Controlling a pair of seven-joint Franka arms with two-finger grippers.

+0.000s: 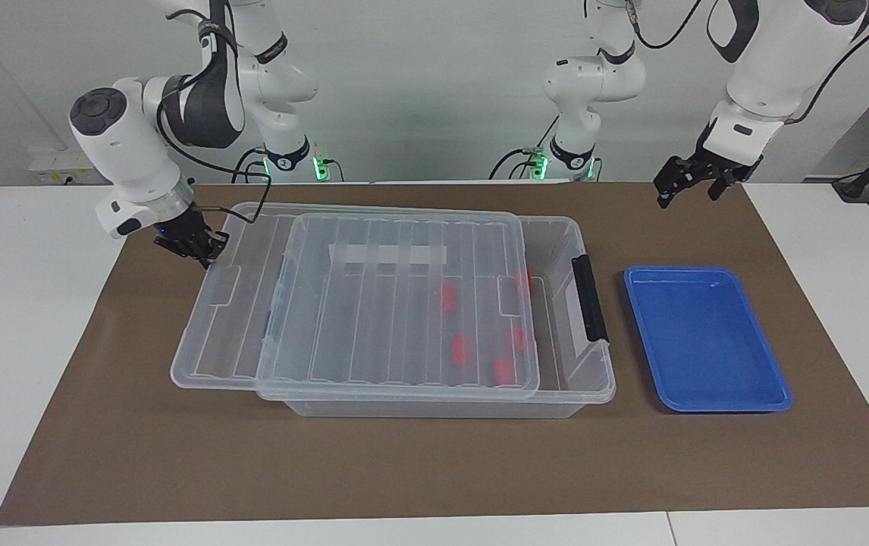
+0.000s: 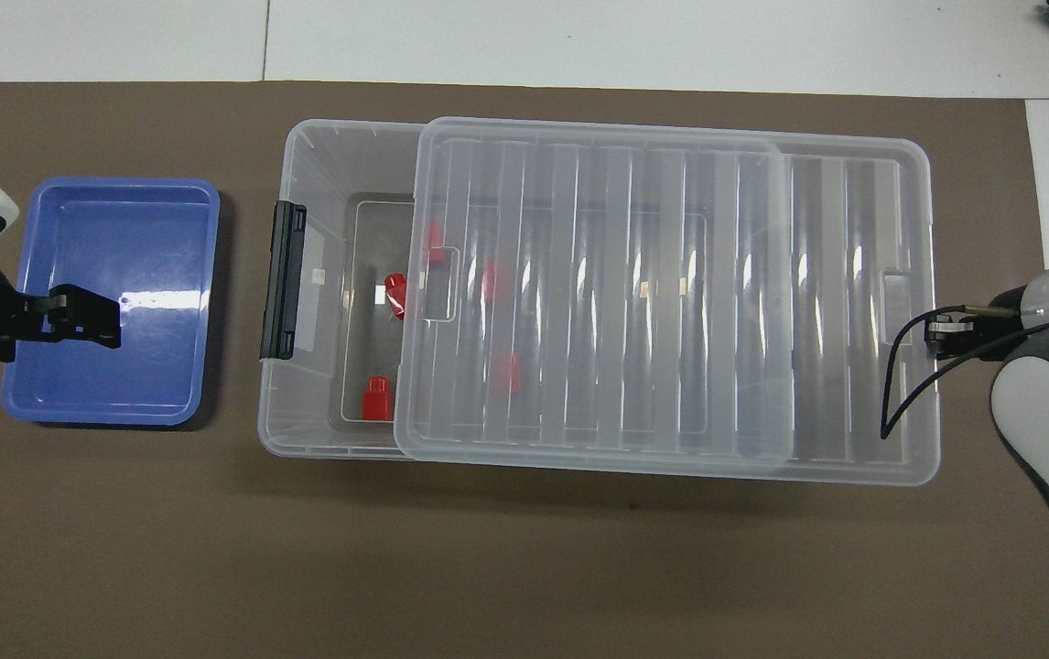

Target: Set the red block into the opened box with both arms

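Red block: lies on the floor of the box, nearest the robots of five alike, all inside already. Judged as the placing done and the closing under way.

Brown mat: carries everything, with broad bare room on the side nearer the robots.

Box: sits mid-mat, long axis running arm to arm, black latch at the left arm's end. Shows only a narrow open strip by that latch.

Lid: rests flat on the box rims and overhangs toward the right arm's end, so not yet seated. Needs to travel along the rims toward the latch; should ride straight while both long edges stay on them. Could catch on the latch-end rim if skewed.

Blue tray: lies just beside the box at the left arm's end, apart from it, nothing in it.

Right gripper: closed, tips at the end rim of the lid's overhang, well placed to drive the lid lengthwise. Pinching that rim or merely pressing it: cannot tell.

Left gripper: fingers spread, holding nothing, up in the air about over the tray. Waits clear of box and lid, leaving the latch end free.

Other blocks: one half under the lid's edge, three seen through the lid, all low enough to clear it.
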